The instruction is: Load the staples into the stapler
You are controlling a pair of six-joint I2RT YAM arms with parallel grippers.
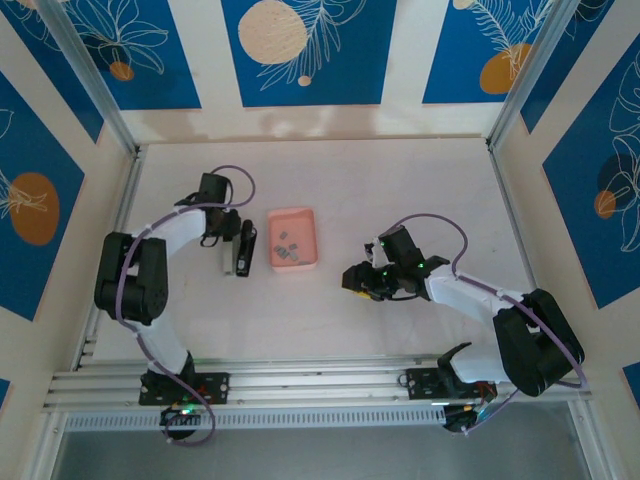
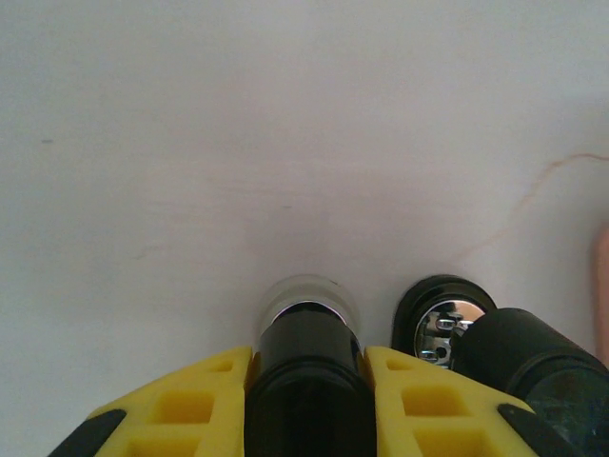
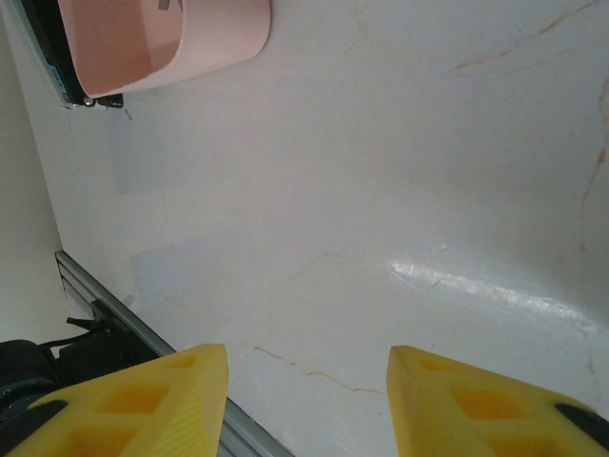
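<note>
The stapler lies left of the salmon-pink tray, its black and pale parts side by side. My left gripper is shut on it. In the left wrist view the yellow fingers clamp a black rounded part with a clear tip, and a second black part with a chrome end sits just to the right. Small grey staples lie inside the tray. My right gripper hangs open over bare table right of the tray, nothing between its fingertips.
The tray's rounded corner shows at the top left of the right wrist view. An aluminium rail runs along the near table edge, with the arm bases on it. Blue patterned walls enclose the table on three sides.
</note>
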